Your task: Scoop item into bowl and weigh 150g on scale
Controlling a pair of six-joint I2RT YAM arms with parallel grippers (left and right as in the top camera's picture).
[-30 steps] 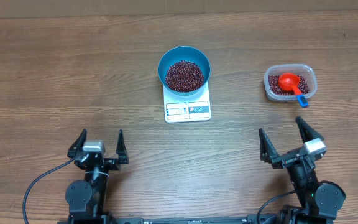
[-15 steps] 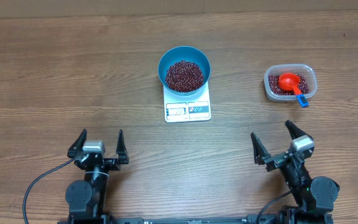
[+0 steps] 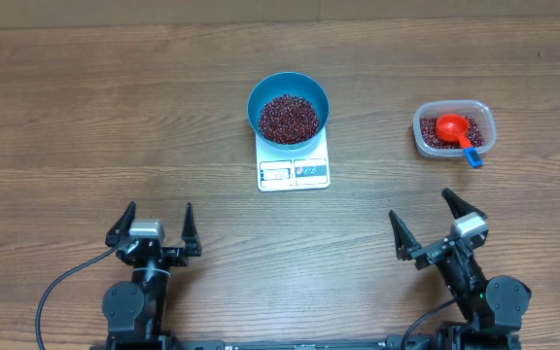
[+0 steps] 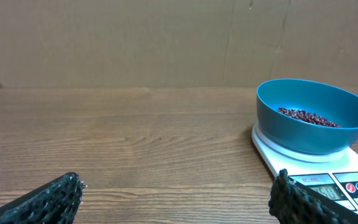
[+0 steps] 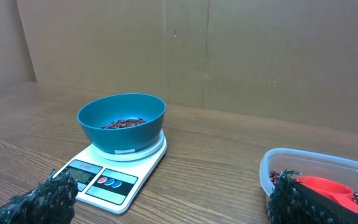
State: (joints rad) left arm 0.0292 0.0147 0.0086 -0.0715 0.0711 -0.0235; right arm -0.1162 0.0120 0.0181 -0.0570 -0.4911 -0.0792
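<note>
The left gripper is spread wide and empty. The beans are heaped in the blue bowl, set on the scale; its display cannot be read. The right gripper is also released, empty. If more is scooped from the tub with the red scoop, the target could be overshot or the bowl nudged askew.

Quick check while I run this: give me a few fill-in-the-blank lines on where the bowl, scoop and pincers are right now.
The blue bowl of beans sits on the white ____. The red scoop lies inside the clear ____. Both the left pincer and the right pincer stand ____, holding nothing.
Missing words: scale; tub; open.
</note>
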